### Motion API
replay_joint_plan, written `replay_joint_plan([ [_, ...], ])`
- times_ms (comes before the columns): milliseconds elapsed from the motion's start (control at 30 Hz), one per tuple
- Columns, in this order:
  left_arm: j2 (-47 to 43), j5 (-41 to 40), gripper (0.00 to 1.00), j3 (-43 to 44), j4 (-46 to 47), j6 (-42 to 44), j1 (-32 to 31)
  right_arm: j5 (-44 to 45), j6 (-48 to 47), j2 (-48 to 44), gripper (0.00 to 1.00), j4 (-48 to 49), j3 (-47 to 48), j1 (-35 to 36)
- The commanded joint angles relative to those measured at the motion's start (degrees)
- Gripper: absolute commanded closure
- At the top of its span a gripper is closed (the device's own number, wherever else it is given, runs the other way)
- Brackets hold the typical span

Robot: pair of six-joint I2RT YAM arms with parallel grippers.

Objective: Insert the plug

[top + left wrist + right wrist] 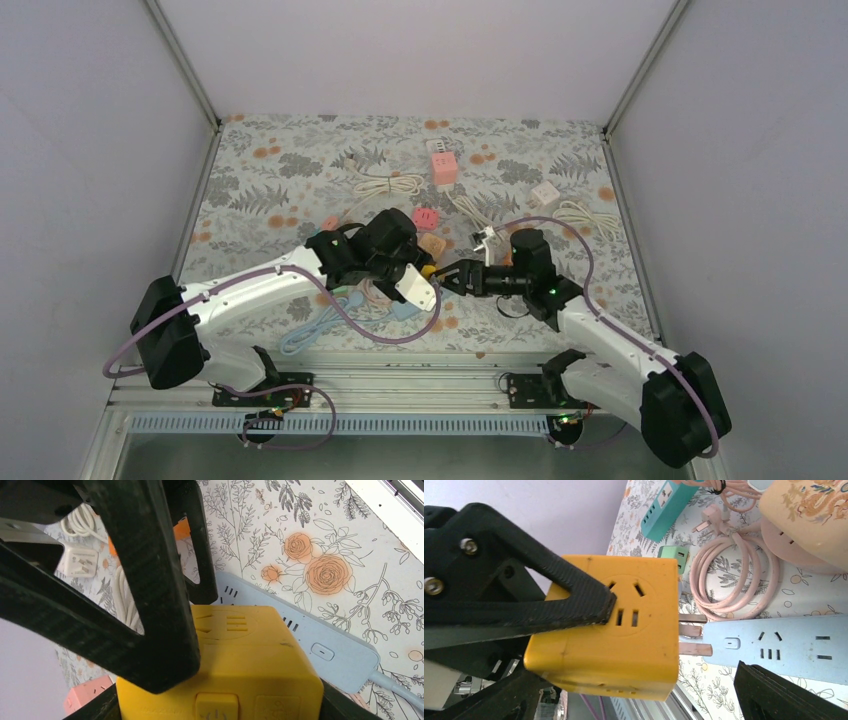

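Observation:
My left gripper [418,270] is shut on a yellow cube plug [429,268], with its own fingers on the cube's two sides in the left wrist view [220,680]. In the right wrist view the cube [614,640] is held in the air. Its three metal prongs [694,632] point at the switch end of a light blue power strip [784,645] and are outside any socket. The strip lies flat behind the cube [310,640]. My right gripper [452,275] is open right beside the cube, and one of the left gripper's fingers [150,605] crosses the cube's socket face.
A coiled pink cable [734,575], a teal strip [669,502], a small green adapter [676,557] and a cream round socket [809,520] lie near the blue strip. Farther back are a pink socket block [441,165], a white cube [543,192] and white cables [385,185].

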Motion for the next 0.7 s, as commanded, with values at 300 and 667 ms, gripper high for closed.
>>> replay_joint_plan([
  [300, -1.1, 0.8, 0.73, 0.4, 2.9, 1.7, -0.1, -0.5, 1.9, 5.0, 0.08, 0.1, 5.4, 1.0],
  [667, -2.0, -0.8, 0.65, -0.4, 4.0, 0.6, -0.3, -2.4, 6.0, 4.8, 0.52, 4.2, 4.2, 1.6],
])
